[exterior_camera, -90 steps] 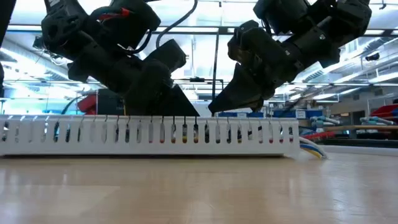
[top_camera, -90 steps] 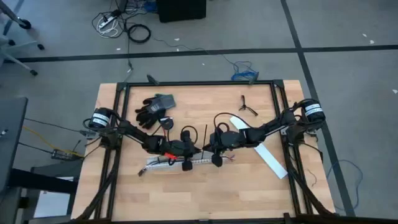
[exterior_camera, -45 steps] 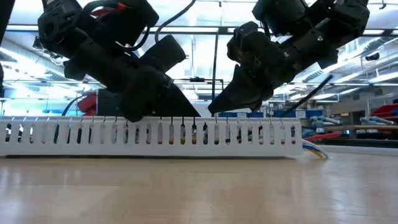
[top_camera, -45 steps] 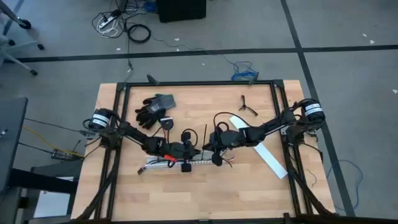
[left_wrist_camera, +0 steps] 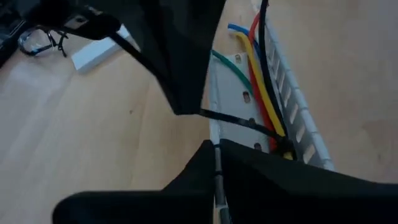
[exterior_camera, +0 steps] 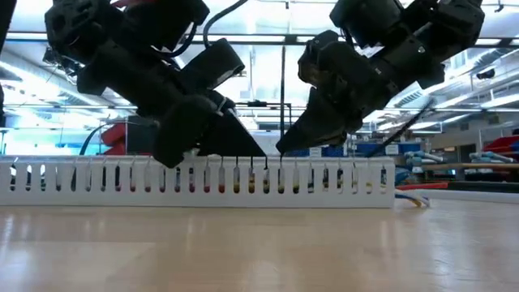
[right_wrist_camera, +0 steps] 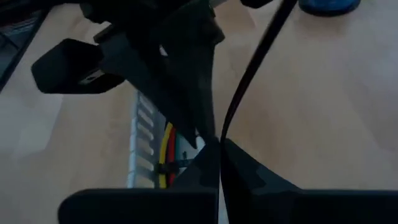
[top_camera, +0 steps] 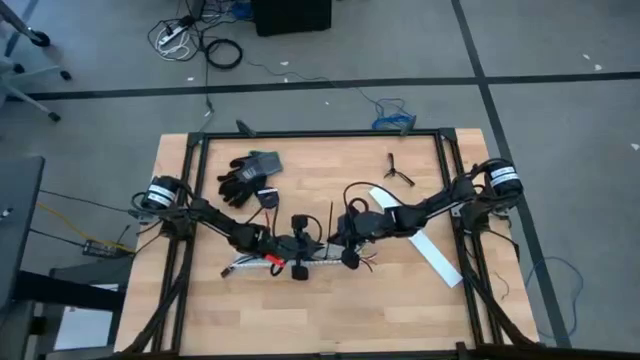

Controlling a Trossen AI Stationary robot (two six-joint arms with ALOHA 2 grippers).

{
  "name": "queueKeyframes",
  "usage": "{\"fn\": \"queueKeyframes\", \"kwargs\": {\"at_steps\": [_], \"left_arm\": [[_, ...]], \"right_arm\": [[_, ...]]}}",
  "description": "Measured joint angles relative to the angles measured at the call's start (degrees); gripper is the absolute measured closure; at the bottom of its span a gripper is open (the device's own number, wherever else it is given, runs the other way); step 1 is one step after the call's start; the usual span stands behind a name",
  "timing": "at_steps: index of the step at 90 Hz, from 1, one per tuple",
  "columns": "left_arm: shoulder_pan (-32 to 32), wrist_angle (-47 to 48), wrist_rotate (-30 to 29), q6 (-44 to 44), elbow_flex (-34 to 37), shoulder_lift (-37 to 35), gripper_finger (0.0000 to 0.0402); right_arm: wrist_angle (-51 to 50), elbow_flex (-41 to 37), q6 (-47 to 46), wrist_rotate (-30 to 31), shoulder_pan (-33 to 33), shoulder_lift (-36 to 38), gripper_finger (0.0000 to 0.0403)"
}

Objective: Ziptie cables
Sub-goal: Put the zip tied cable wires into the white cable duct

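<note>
Black ziptie [right_wrist_camera: 249,81], thin and long, loops around coloured cables [left_wrist_camera: 261,93] in the white channel [exterior_camera: 203,177].
Right gripper [right_wrist_camera: 214,146] pinches its strap; left gripper [left_wrist_camera: 211,134] closes on it near the desk's middle.

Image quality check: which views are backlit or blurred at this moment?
Low view: bright ceiling lights behind, both arms silhouetted above the long white slotted plastic channel. Left wrist view: left pincer dark and out of focus; coloured wires fairly sharp. Right wrist view: soft, dark foreground.
</note>
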State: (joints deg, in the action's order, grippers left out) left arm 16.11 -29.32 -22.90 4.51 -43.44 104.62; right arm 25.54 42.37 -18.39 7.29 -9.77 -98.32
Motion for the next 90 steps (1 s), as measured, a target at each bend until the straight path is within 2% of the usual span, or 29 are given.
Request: {"fn": "queueKeyframes", "kwargs": {"at_steps": [28,56,90], "left_arm": [[0.14,0.10,-0.20,0.22,-0.74,0.00,0.0401],[0.58,7.71,-1.11,2.93,-5.87,0.00,0.0401],[1.00,9.99,-3.46,2.38,-6.10,0.00,0.0401]], "right_arm": [[0.42,0.00,-0.07,0.83,0.01,0.00,0.0403],[-0.20,0.00,-0.04,1.96,-0.26,0.02,0.0403],[-1.76,0.00,-0.02,3.66,-2.13,0.02,0.0402]]}}
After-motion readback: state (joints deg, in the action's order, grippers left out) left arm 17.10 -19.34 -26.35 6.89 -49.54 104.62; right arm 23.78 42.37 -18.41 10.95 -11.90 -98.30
